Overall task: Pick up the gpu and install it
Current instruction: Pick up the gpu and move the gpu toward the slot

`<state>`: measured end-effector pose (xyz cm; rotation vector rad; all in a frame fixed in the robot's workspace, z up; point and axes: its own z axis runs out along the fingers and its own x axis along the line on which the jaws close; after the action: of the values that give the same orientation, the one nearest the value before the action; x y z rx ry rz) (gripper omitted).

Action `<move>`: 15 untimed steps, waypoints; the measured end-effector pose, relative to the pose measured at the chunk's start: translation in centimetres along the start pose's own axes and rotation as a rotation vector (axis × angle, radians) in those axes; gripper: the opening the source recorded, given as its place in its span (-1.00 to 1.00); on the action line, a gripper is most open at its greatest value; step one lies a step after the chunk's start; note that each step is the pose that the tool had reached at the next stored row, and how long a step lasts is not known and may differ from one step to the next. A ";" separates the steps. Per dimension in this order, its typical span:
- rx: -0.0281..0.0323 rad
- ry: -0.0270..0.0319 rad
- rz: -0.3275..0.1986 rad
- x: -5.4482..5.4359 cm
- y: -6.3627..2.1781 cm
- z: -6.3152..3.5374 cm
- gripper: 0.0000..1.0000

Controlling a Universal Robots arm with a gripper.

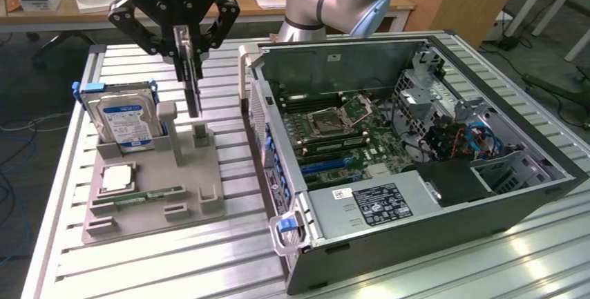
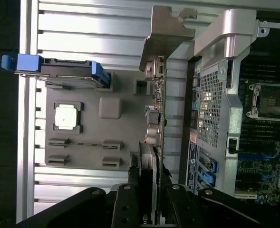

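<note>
Clamped between the fingers of the gripper (image 2: 151, 183), the gpu (image 2: 155, 114) is held upright beside the open computer case (image 1: 516, 195), just above the grey tray (image 1: 157, 168). Pickup is judged done; alignment with a motherboard slot (image 1: 325, 164) is called for. Its silver bracket (image 2: 166, 33) is shown by the wrist view, its height over the tray by the exterior view.

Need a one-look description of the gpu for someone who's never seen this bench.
At the exterior view's left of the open PC case sits a grey parts tray. Over it the end effector grips the gpu, a thin dark card held upright. Unlike the blue-labelled hard drive beside it and the green memory stick standing on edge, it has a silver end bracket.
</note>
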<state>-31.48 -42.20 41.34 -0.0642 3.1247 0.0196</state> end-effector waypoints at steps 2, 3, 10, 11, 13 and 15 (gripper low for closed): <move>-0.0001 -0.0002 0.000 -0.3 -0.02 0.01 -0.46; -0.0001 -0.0001 0.000 -0.5 -0.03 0.01 -0.46; -0.0001 -0.0002 0.000 -1.7 -0.07 0.04 -0.46; -0.0002 -0.0002 0.000 -1.9 -0.08 0.05 -0.46; 0.0000 -0.0001 0.000 -2.2 -0.10 0.05 -0.46; -0.0001 -0.0001 0.000 -2.6 -0.12 0.06 -0.46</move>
<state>-28.84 -42.21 41.32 -0.0643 3.1246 0.0197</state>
